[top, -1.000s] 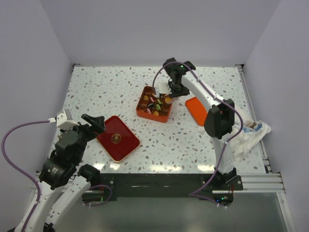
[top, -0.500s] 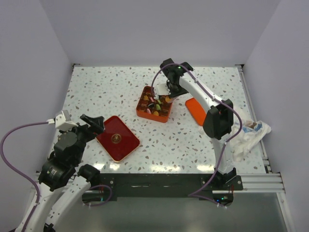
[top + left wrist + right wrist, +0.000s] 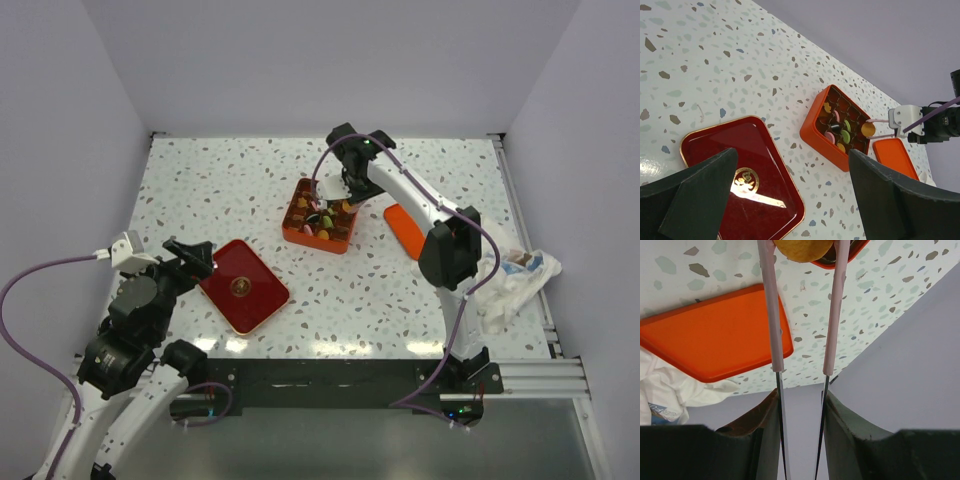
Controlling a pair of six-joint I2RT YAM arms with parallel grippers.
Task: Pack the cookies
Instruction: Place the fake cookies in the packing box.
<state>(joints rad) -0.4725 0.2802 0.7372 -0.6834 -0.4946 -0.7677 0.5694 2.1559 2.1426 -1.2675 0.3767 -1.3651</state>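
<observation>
Orange-yellow cookie (image 3: pixel 868 130) pinched in right gripper (image 3: pixel 802 252) above box (image 3: pixel 815 135) | step: placing | next: lower into free cell, release | left gripper (image 3: pixel 792 160) agape, empty

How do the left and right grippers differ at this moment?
The left gripper is wide open and empty; the right gripper is shut on tweezers pinching an orange cookie. The left gripper hangs near the dark red lid; the right gripper is at the orange box. Both are dark two-finger grippers.
</observation>
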